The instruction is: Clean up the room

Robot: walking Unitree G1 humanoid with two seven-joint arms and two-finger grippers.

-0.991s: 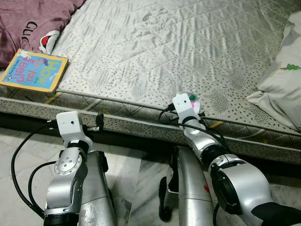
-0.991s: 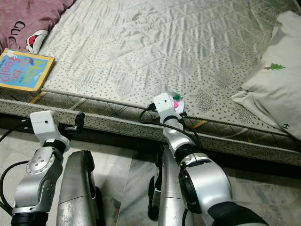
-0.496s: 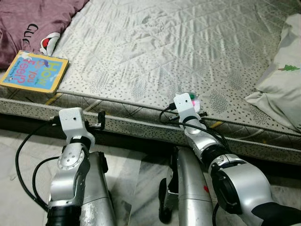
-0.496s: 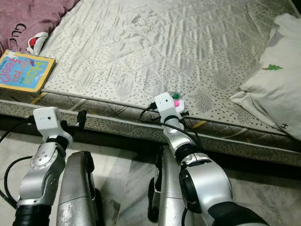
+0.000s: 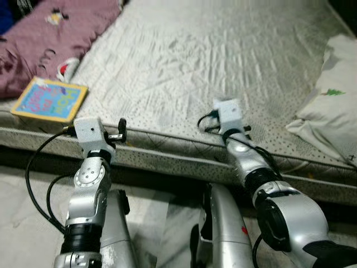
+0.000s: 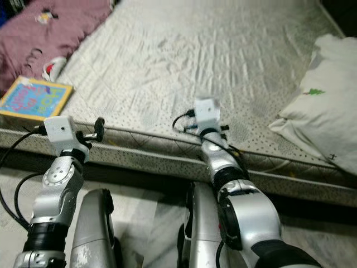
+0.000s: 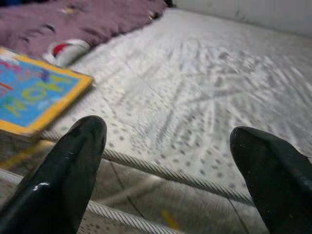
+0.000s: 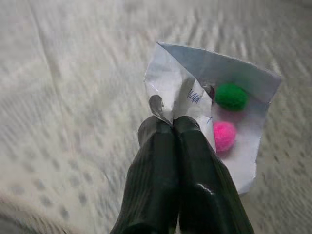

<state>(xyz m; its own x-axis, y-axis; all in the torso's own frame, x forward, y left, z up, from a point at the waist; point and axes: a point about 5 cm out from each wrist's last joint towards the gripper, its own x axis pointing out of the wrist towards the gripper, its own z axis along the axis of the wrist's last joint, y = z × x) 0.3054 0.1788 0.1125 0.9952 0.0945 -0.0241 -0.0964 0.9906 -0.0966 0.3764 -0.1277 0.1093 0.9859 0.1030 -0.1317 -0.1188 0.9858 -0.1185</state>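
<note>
The right gripper (image 8: 168, 124) is clenched on a corner of the paper packet (image 8: 214, 107) with pompoms, held above the mattress (image 5: 184, 61) near its front edge, presumably for removal. The left gripper (image 7: 165, 146) is released, empty, at the front edge just beside the picture book (image 5: 50, 100).

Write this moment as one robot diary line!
right gripper: shut on paper scrap over mattress | left gripper: open, idle | book: untouched

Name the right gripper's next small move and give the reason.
Probably lift the paper off the mattress. The right gripper is already pinched shut on one folded corner, with the green pom-pom and pink pom-pom stuck to the sheet. The left gripper hovers open near the book.
</note>
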